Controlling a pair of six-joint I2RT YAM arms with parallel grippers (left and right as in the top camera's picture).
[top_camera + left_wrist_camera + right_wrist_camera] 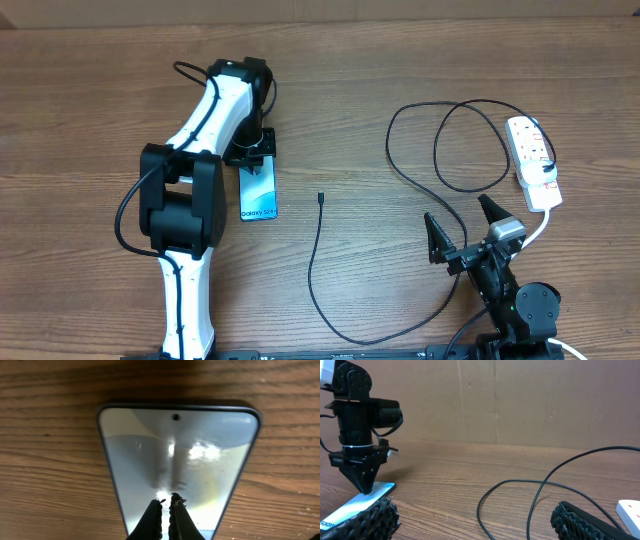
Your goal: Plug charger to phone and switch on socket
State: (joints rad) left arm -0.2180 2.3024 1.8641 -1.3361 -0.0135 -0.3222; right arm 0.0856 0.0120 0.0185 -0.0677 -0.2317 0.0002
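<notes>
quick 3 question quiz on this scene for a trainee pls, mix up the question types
1. True or false: the charger plug is inserted in the phone.
2. Which one is open wide? A) left end effector B) right end effector
3. Fill in: the shut left end effector points down at the phone's ____.
Key: 1 false, the plug lies on the table apart from the phone; 2 B; 3 screen.

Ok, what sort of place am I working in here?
Most likely a robot test bench in a lab or workshop, not a home: a bare wood-grain table, a plain brown cardboard-like backdrop behind it, and only the phone, the charger and the socket laid out on it.
</notes>
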